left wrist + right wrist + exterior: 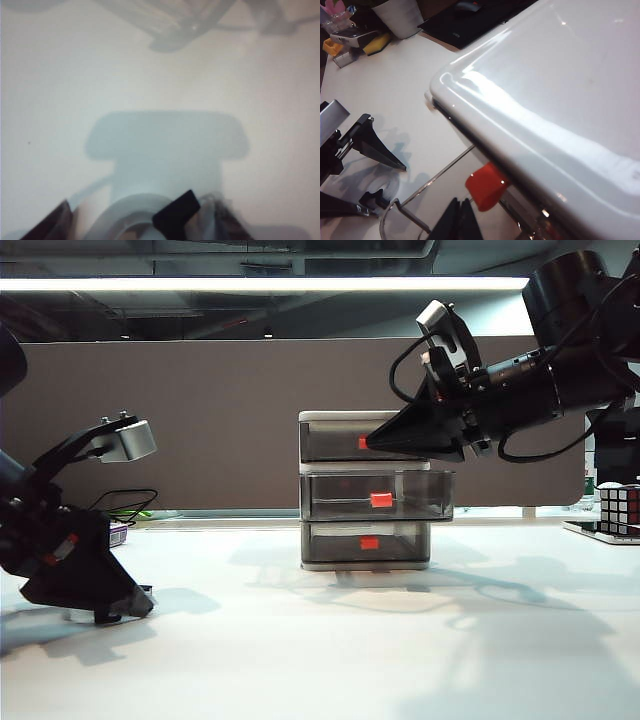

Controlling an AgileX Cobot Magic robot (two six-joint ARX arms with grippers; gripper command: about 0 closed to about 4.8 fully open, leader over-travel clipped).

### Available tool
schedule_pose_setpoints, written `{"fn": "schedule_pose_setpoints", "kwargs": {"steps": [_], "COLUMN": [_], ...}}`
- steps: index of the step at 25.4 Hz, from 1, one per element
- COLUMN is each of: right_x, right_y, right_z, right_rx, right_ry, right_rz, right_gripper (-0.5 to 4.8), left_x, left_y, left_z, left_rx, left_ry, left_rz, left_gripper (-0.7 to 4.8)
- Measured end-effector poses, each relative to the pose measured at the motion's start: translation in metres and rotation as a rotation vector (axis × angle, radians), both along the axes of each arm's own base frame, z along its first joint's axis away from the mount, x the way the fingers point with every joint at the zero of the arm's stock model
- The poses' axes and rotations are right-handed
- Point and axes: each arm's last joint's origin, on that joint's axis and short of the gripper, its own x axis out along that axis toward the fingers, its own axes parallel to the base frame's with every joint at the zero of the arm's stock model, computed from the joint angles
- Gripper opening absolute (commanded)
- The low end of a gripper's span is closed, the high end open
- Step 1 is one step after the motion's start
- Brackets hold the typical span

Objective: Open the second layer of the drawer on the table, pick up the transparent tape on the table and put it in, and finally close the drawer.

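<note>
A long fluorescent light strip (265, 284) runs across the top of the exterior view, under a dark ceiling with ducts and beams (200, 255). Below it a wide brown-grey partition panel (180, 420) stands behind the far edge of the white surface and fills most of the background. Soft shadows lie across that pale surface. At the right edge a multicoloured puzzle cube (620, 507) sits on a flat base, with dark equipment behind it. In the right wrist view, a white cylindrical pot (397, 17) and a black flat mat (470, 20) lie at the far side, beside small yellow and pink oddments (335, 30).
</note>
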Motion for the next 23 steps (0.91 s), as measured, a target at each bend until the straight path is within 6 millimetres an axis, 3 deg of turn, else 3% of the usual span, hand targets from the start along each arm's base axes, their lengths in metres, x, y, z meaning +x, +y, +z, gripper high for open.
{"fn": "schedule_pose_setpoints", "kwargs": {"steps": [6,12,17,20,23], "right_x": [0.000,0.000,0.000,0.000,0.000], "right_y": [0.000,0.000,0.000,0.000,0.000], "right_z": [0.000,0.000,0.000,0.000,0.000], "right_rx": [0.000,0.000,0.000,0.000,0.000], "right_ry": [0.000,0.000,-0.001,-0.001,-0.001], "right_rz": [0.000,0.000,0.000,0.000,-0.001], "right_gripper": [-0.05,-0.05,-0.05,-0.05,-0.05], "left_x": [0.000,-0.002,0.002,0.013,0.016], "left_y": [0.000,0.001,-0.016,-0.041,-0.064], "left_z": [0.001,0.006,0.042,0.078,0.099], "left_rx": [-0.001,0.000,-0.013,-0.063,-0.075], "left_ry": [0.005,0.007,-0.087,-0.210,-0.272], "left_rz": [0.003,0.017,-0.031,-0.108,-0.161], "left_gripper": [1.45,1.47,1.47,1.47,1.47]}}
